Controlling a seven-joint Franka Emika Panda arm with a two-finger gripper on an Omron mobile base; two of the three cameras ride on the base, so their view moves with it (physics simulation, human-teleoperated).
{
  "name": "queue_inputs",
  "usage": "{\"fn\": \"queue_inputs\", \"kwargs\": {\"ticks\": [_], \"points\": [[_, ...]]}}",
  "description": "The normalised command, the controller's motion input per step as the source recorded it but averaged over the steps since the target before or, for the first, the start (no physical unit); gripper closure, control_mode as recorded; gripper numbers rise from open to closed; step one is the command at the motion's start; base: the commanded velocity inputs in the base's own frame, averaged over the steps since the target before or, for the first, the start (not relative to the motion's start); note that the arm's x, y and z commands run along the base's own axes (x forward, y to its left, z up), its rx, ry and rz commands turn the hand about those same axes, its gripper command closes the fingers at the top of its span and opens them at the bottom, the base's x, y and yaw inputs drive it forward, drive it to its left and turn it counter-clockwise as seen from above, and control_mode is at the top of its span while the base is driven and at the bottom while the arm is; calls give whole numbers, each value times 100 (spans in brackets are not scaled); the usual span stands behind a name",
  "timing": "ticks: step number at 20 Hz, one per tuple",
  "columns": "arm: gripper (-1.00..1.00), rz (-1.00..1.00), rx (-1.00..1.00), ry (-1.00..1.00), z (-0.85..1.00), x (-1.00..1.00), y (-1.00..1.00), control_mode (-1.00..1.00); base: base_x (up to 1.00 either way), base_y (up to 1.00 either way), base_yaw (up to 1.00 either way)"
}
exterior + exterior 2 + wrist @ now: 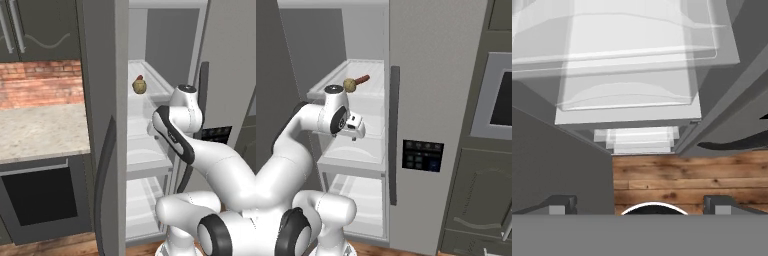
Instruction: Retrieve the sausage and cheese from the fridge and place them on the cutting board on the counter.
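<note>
Inside fridge (100,125), cheese (139,86) seemingly near shelf edge, end effector (640,202) spread below

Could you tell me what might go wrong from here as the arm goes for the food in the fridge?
1. The cheese and sausage lie touching on the upper shelf; closing on one may knock the other away.
2. The open gripper points down at the floor, below that shelf, so rising could catch the shelf's front edge.
3. The fridge opening looks narrow; the elbow might brush the open door.
</note>
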Motion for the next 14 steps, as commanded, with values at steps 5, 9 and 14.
{"fn": "queue_inputs", "kwargs": {"ticks": [5, 9, 14], "points": [[-100, 13, 0, -19, 50, 1, 5, -100, 0, 0, 0], [-100, 9, 0, -28, 58, 8, 0, -100, 0, 0, 0], [-100, 9, 0, -24, 54, 23, 0, -100, 0, 0, 0]]}}
